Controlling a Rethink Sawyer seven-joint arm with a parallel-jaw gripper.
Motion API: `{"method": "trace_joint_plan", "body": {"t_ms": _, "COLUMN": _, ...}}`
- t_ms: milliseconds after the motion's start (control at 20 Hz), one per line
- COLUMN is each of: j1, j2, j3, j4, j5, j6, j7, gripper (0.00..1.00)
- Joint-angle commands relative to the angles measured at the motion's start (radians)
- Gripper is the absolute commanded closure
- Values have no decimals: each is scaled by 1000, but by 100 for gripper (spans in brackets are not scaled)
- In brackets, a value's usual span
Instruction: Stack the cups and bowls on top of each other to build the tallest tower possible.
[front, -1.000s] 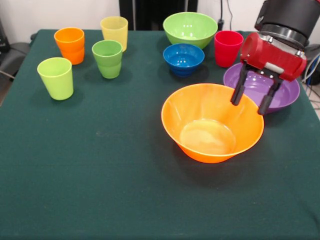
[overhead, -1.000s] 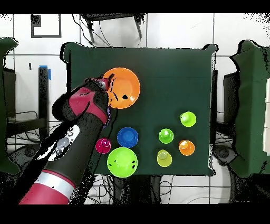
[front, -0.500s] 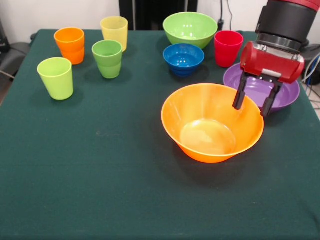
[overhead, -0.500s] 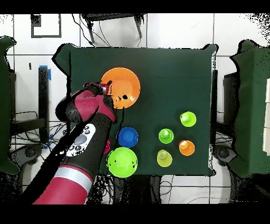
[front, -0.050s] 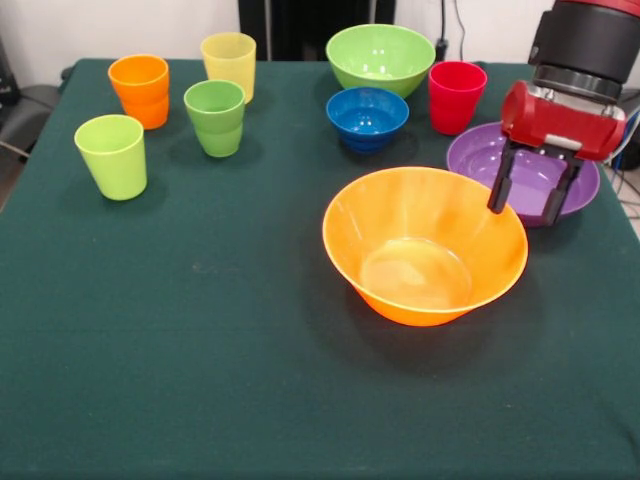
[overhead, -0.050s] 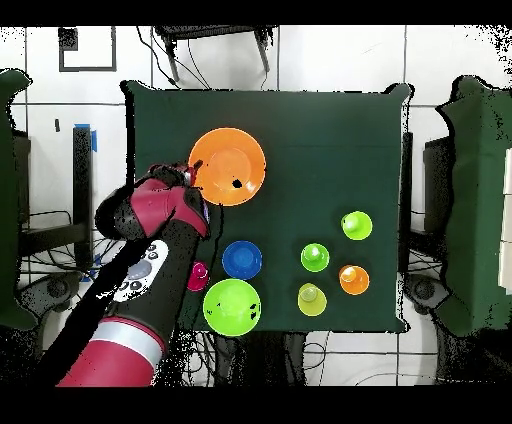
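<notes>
Purple bowl (front, -0.050s: 522, 170): at the counter's edge, just beside the orange bowl (front, -0.050s: 425, 245) and apart from it as far as I can tell; the claw (front, -0.050s: 527, 203) hangs over its near rim, fingers apart, nothing between them; by my reading this bowl is not in hand, and no tower is begun yet.
Handling: glossy, thin-walled plastic — light and stiff, I judge, and slick; the shallow sloping wall gives little to pinch, so the rim is the place, one finger inside and one outside; a loose pinch could let it slide or tip.
Orange bowl: widest piece, upright and empty in the middle of the counter (front, -0.050s: 200, 350); the likely base; its flared wall should take the purple one nested inside.
Other bowls: green bowl (front, -0.050s: 381, 57) at the far edge; blue bowl (front, -0.050s: 367, 116) just in front of it; both upright, empty.
Bowl count: four — orange, purple, green, blue.
Cups: red cup (front, -0.050s: 456, 96) alone between the green and purple bowls; orange cup (front, -0.050s: 140, 90), yellow cup (front, -0.050s: 229, 64), green cup (front, -0.050s: 215, 117) and lime cup (front, -0.050s: 111, 155) grouped at the other end, well apart from the bowls.
Cup count: five, all upright and mouth-up; the orange one shows a ridge round its middle and could be two nested, I cannot tell.
Cup handling: small, smooth, light; the claw could close round the wall or take the rim; easily knocked over.
Overhead: the arm (overhead, -0.050s: 150, 270) covers the purple bowl; the red cup shows only in part.
</notes>
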Motion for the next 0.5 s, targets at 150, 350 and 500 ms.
{"method": "trace_joint_plan", "body": {"t_ms": 150, "j1": -57, "j2": 9, "j3": 214, "j4": 107, "j5": 80, "j6": 114, "j7": 177, "gripper": 0}}
{"method": "trace_joint_plan", "body": {"t_ms": 350, "j1": -2, "j2": 62, "j3": 141, "j4": 67, "j5": 107, "j6": 57, "j7": 205, "gripper": 0}}
{"method": "trace_joint_plan", "body": {"t_ms": 500, "j1": 78, "j2": 137, "j3": 16, "j4": 20, "j5": 145, "j6": 12, "j7": 238, "gripper": 0}}
